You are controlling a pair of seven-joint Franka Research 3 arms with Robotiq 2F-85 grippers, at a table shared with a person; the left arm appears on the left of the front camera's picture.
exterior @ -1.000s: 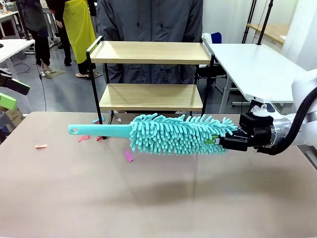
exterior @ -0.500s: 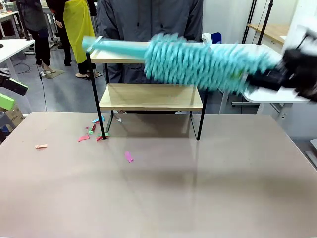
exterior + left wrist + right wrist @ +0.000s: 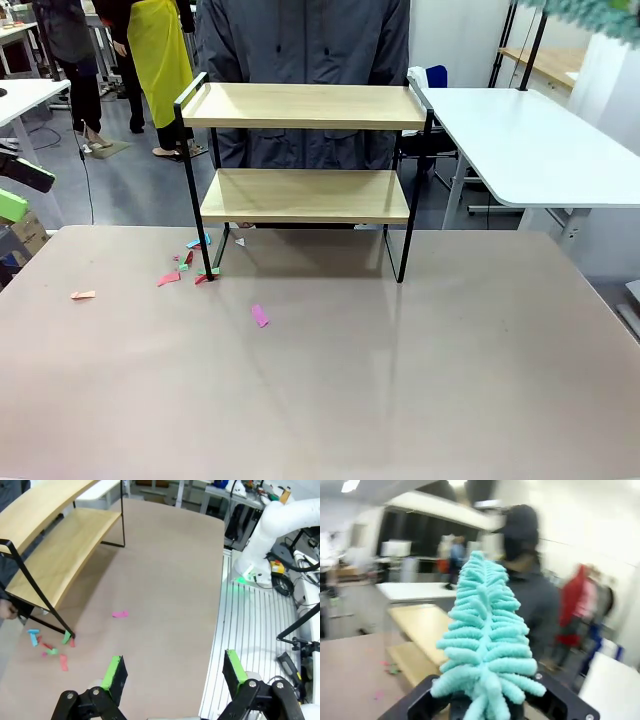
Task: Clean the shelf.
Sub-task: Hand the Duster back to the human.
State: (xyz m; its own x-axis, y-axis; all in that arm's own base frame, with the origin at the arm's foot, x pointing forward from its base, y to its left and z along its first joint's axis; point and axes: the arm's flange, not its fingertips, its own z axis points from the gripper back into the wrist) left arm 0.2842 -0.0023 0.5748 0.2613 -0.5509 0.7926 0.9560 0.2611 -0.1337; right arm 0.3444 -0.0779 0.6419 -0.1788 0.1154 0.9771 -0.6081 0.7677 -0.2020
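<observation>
My right gripper [image 3: 485,707] is clamped on a teal chenille duster [image 3: 485,645], fluffy head pointing straight out ahead of the fingers; it looks light and soft, so it'll flex on contact and I'd lean on the stiff core, not the fringe. The shelf [image 3: 420,625] sits below and ahead of that gripper on the bench [image 3: 400,380], looks light and easy to shove, and its raised side rails could snag the fringe. Left gripper [image 3: 172,672] spread wide, nothing in it, open bench ahead, paper scraps [image 3: 50,647] by the near shelf leg.
</observation>
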